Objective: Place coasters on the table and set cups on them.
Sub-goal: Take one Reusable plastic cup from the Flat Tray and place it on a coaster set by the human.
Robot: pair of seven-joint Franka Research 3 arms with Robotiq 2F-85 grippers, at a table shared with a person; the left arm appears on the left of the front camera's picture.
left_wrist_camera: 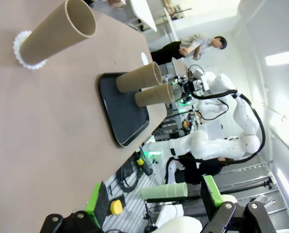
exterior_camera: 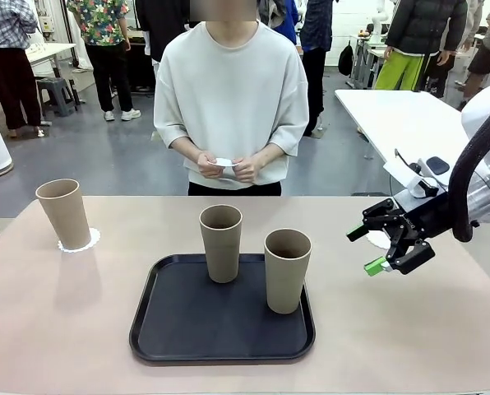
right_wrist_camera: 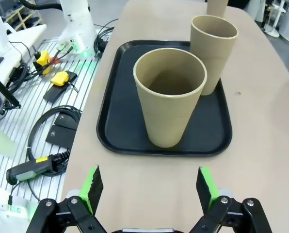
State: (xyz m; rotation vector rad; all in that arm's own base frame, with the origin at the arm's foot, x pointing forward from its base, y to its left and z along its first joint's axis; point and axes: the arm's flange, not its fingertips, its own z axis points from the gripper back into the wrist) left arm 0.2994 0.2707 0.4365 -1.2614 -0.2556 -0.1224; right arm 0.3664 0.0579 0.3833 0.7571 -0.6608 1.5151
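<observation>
A black tray (exterior_camera: 159, 329) sits in the middle of the table (exterior_camera: 56, 329), toward the robot's side. Two cups stand upright on it, apart from each other. The rear cup (exterior_camera: 221, 243) is near the tray's far edge, and the front cup (exterior_camera: 287, 270) is toward its right edge. The third cup (exterior_camera: 64, 212) stands well off to the tray's left on the bare table. It is upright on a coaster (exterior_camera: 86, 241) whose scalloped rim peeps out around its base, mostly on the side facing the tray.

To the right of the tray, the right gripper (exterior_camera: 367, 249) hangs above the table, clear of the front cup. Its green-padded fingers are spread wide with nothing between them. Its own camera looks straight over the tray's right end, with the front cup nearest. A white patch (exterior_camera: 380, 240) lies on the table just behind this gripper. It may be a second coaster, but the gripper hides too much of it to be sure.

The left gripper (left_wrist_camera: 154, 199) is held off beyond the tray's left side. Its fingers are parted and empty, with the third cup and its coaster ahead of it and the tray beyond them.

Across the table, past the tray's far edge, a person stands with both hands (exterior_camera: 247, 169) together at the waist. A small white disc (exterior_camera: 224, 162) is pinched between them.
</observation>
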